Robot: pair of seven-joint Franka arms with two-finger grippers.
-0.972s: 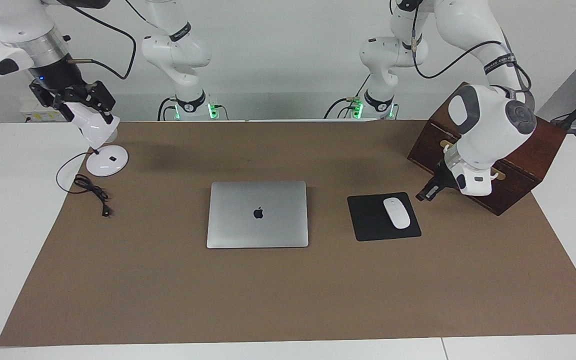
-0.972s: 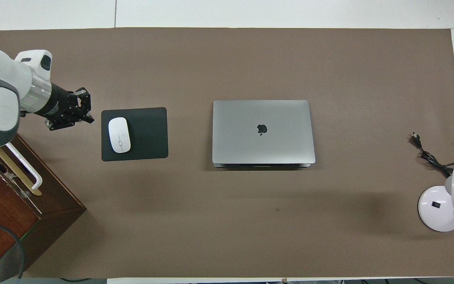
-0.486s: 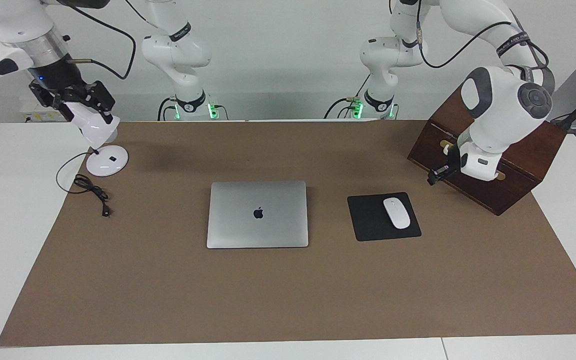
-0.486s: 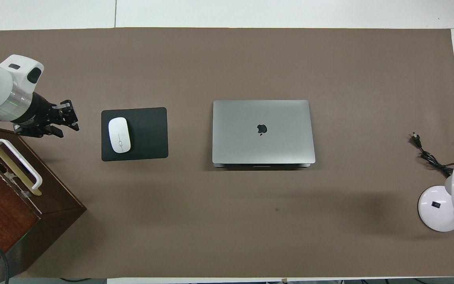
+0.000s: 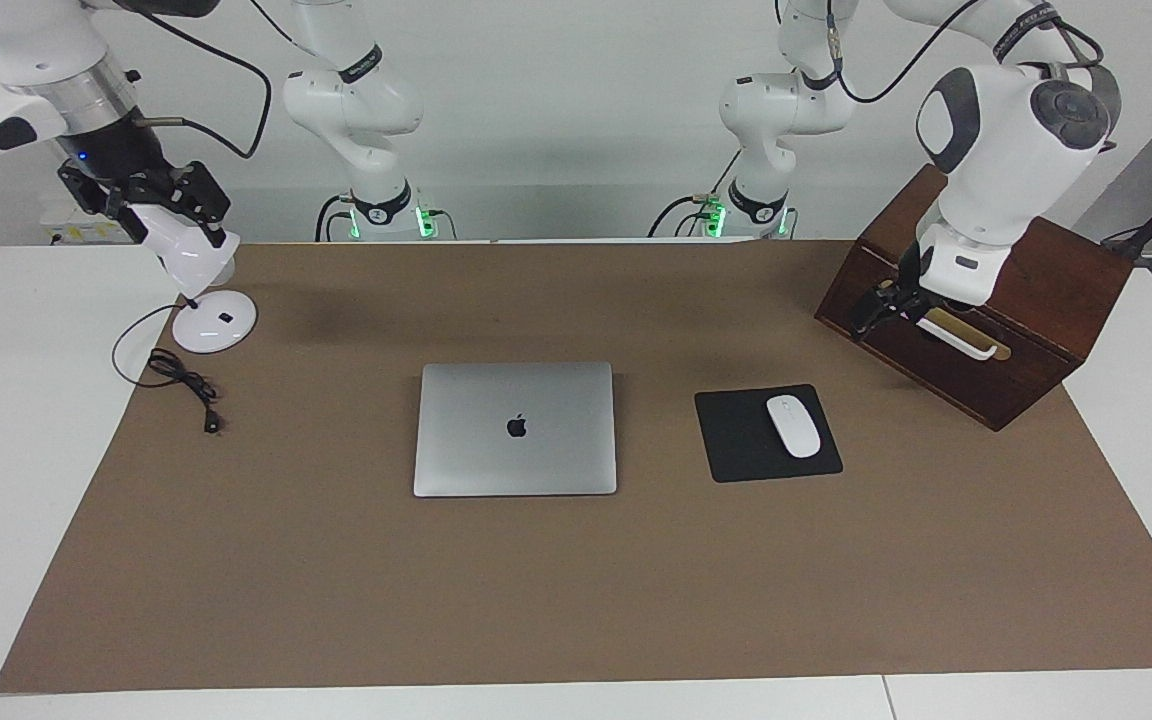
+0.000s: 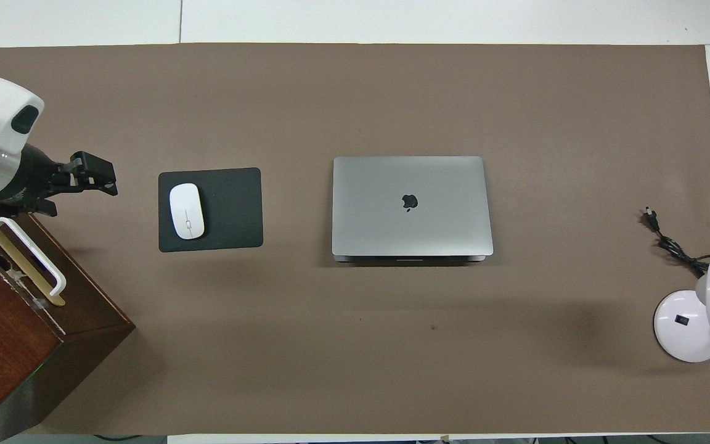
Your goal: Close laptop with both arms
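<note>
Laptop (image 5: 515, 428): silver-grey, lid fully down with the apple logo up, flat at the middle of the brown-covered counter (image 5: 576, 600). It lies well apart from both sets of fingers, roughly between them.

Left gripper (image 5: 871, 312): raised in front of the wooden box (image 5: 1036, 300), just beside its white handle (image 5: 956, 340), toward the left arm's end of the counter. Its fingers are wide open; they hold nothing visible.

Mouse pad (image 5: 746, 440): black, flat, between the left gripper and the laptop. White mouse (image 5: 793, 426) rests on the part of it closest to those fingers.

Right gripper (image 5: 151, 195): up in the air over the white desk lamp (image 5: 201, 290) at the right arm's end. Its fingers are wide open too.

Black cable (image 5: 181, 380): coiled on the counter beside the lamp base.
</note>
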